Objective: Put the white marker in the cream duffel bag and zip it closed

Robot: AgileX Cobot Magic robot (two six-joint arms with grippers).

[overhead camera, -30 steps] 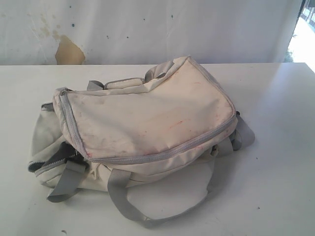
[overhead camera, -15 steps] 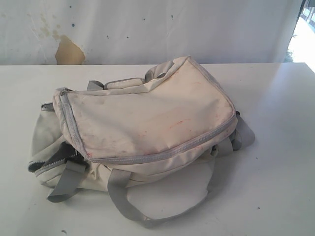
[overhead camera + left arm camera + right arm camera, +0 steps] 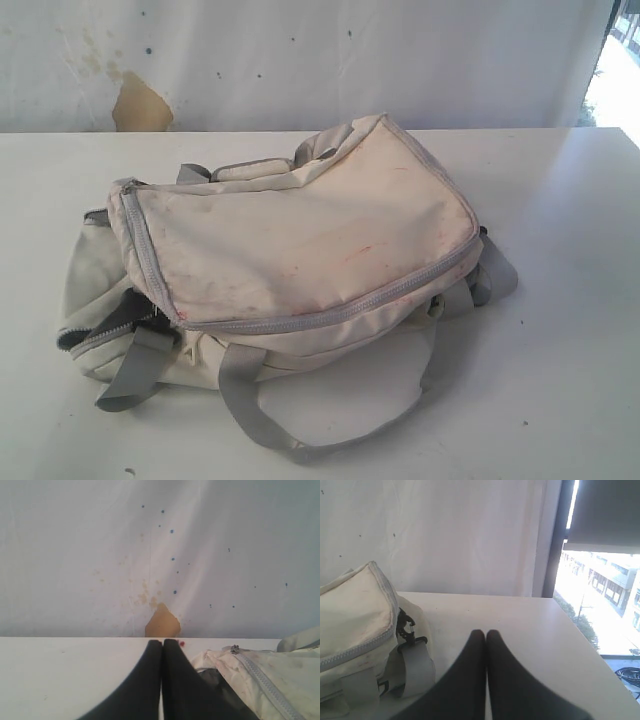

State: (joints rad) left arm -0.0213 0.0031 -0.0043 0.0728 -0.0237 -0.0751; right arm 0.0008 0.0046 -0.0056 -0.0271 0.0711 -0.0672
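Observation:
The cream duffel bag [image 3: 300, 250] lies on the white table [image 3: 560, 300] in the exterior view, its stained panel up and its grey zipper [image 3: 330, 312] running along the front edge. A gap with dark lining shows at its left end [image 3: 110, 325]. The white marker is not visible in any view. No arm appears in the exterior view. My left gripper [image 3: 162, 642] is shut and empty, with the bag's open end [image 3: 260, 675] beside it. My right gripper [image 3: 485, 632] is shut and empty, next to the bag's other end [image 3: 355, 610] and a black strap clip [image 3: 406, 627].
Grey webbing straps [image 3: 250, 410] loop out over the table in front of the bag. A stained white backdrop [image 3: 300, 50] with a tan patch [image 3: 138, 103] stands behind the table. A bright window [image 3: 600, 580] lies past the table's right edge.

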